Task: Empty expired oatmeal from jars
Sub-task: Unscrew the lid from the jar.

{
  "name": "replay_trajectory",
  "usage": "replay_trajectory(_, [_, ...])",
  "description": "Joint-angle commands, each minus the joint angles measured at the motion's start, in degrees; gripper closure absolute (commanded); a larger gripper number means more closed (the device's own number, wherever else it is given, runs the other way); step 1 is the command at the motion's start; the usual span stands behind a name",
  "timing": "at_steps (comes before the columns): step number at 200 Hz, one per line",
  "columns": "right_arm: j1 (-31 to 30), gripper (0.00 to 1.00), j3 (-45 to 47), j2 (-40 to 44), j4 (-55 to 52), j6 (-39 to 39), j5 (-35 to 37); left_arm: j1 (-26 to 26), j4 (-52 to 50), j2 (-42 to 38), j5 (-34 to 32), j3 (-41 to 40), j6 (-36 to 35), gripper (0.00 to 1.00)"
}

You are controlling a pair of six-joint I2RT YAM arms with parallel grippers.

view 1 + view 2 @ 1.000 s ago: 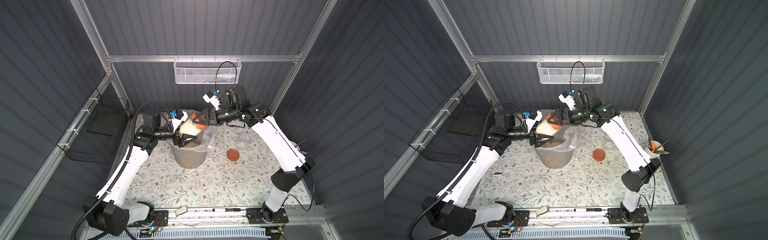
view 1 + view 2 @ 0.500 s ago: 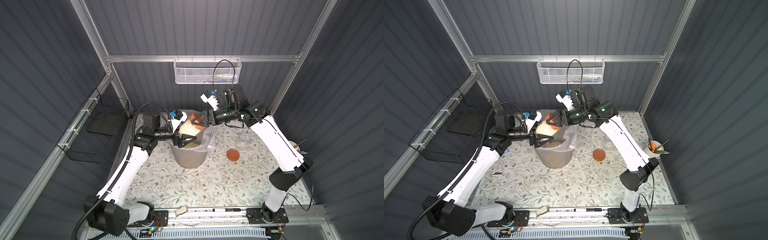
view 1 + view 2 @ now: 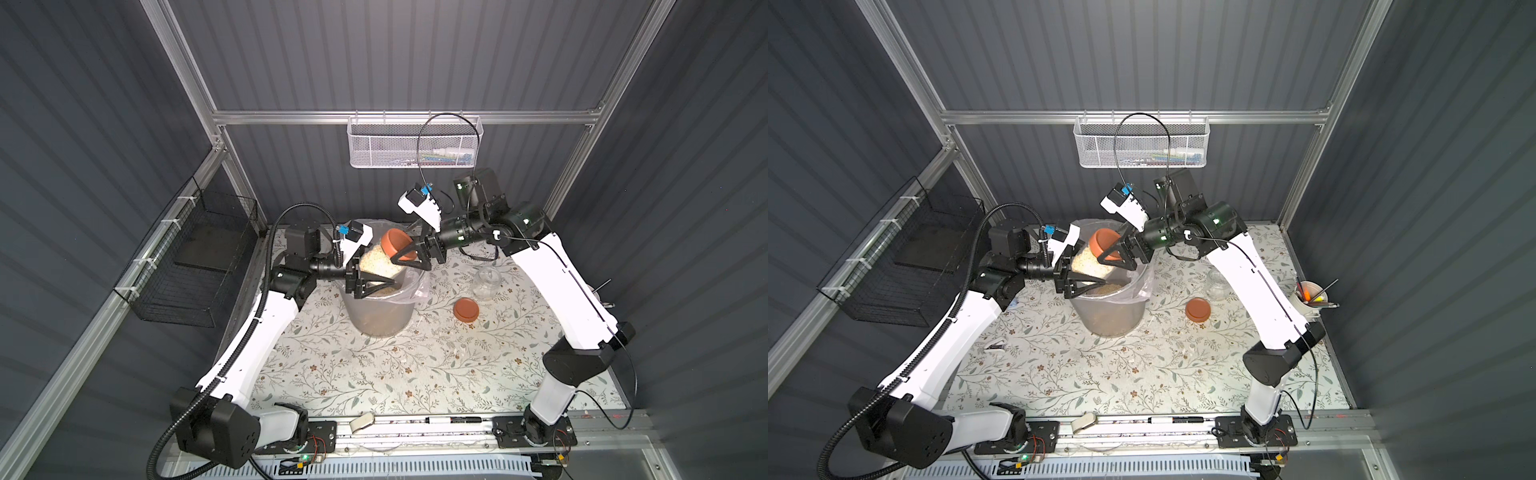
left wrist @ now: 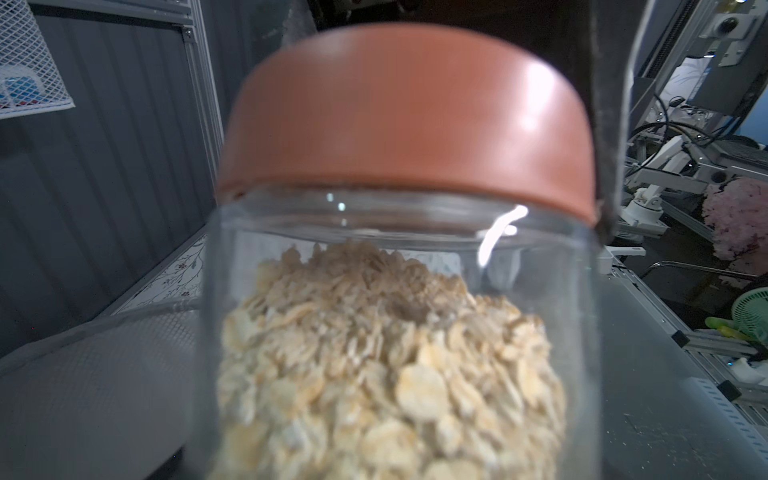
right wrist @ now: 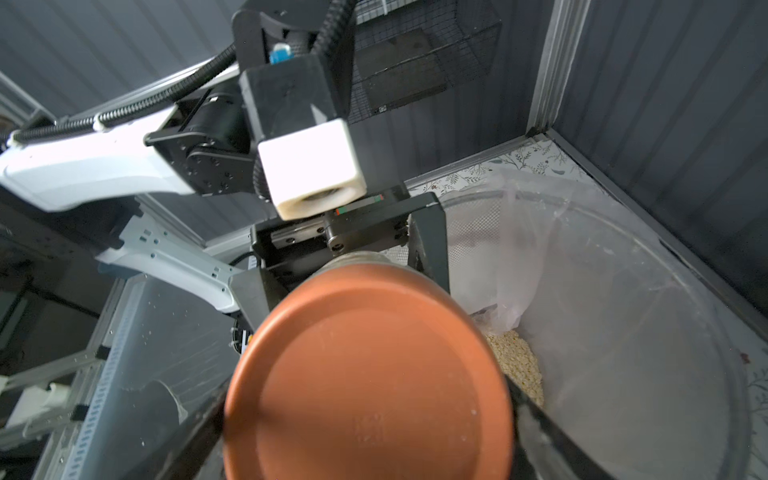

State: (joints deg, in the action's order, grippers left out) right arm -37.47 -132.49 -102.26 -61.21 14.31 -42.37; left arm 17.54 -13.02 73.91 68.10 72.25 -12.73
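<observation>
In both top views the oatmeal jar (image 3: pixel 379 266) is pinched across its glass body by the left gripper (image 3: pixel 386 272), above the lined bin (image 3: pixel 376 322). Its long axis is crosswise to those jaws, and its terracotta lid (image 3: pixel 394 242) is clamped between the right gripper's (image 3: pixel 402 246) jaws.

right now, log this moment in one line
left hand: holds full jar over bin | right hand: grips lid | lid: on

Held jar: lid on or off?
On: the lid caps the jar over the bin, oatmeal inside; the right gripper is closed on the lid.
</observation>
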Motion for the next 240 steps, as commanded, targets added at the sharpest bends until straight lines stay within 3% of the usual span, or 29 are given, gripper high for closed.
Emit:
replay_trajectory(1, [0.60,0.46,-3.95,-1.97,-9.45,12.82,0.48,-0.75,3.01,-1.03,4.93,3.21,4.80,1.00])
replay_trajectory(39, [0.93,0.15,-7.79,-2.45,-15.93,19.66,0.40,-0.75,1.94,-0.75,6.03,3.34,4.37,1.00])
replay_trajectory(61, [0.93,0.01,-5.78,-0.97,-12.48,16.83,0.17,-0.75,2.10,-0.52,5.44,3.47,4.43,1.00])
replay_trajectory(110, [1.44,0.01,9.92,8.73,13.36,-12.51,2.88,-0.75,0.91,-1.05,0.73,3.41,2.78,1.00])
replay_trajectory(161, [1.75,0.01,8.41,7.15,15.67,-38.21,6.42,-0.75,-2.00,-0.53,-3.32,3.75,-0.05,1.00])
replay_trajectory(173, [1.64,0.01,9.65,6.48,16.91,-41.21,5.62,-0.75,-2.94,-0.35,-4.22,3.90,-0.92,1.00])
replay_trajectory(212, [1.31,0.01,3.13,2.25,7.87,-42.56,13.09,-0.75,-5.00,-0.43,-5.29,4.41,-2.76,1.00])
replay_trajectory(240, [1.35,0.01,1.04,0.40,8.85,-46.65,10.39,-0.75,-7.51,-0.34,-6.09,5.27,-4.61,1.00])
